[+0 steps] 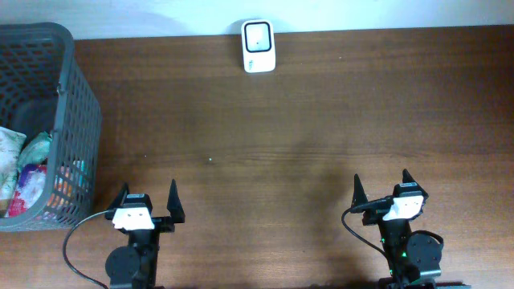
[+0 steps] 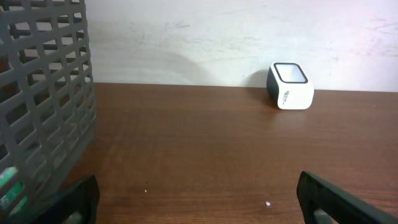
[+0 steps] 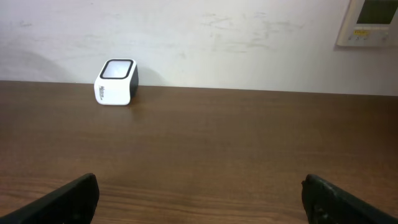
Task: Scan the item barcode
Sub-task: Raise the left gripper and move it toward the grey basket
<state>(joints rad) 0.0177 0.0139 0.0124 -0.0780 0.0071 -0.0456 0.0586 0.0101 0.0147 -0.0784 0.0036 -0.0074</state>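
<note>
One rounded white scanner point(image 1: 259, 46) sits on a wood-grain table point(image 1: 321, 120)

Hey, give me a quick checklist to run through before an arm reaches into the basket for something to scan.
1. Left pincer open and empty: ok.
2. Right pincer open and empty: ok.
3. White-and-black box-shaped scanner standing at the far edge of the brown wooden table, window up: ok.
4. Packaged items present in the grey plastic lattice basket: ok.
5. Which face of an item to scan: cannot tell.
</note>
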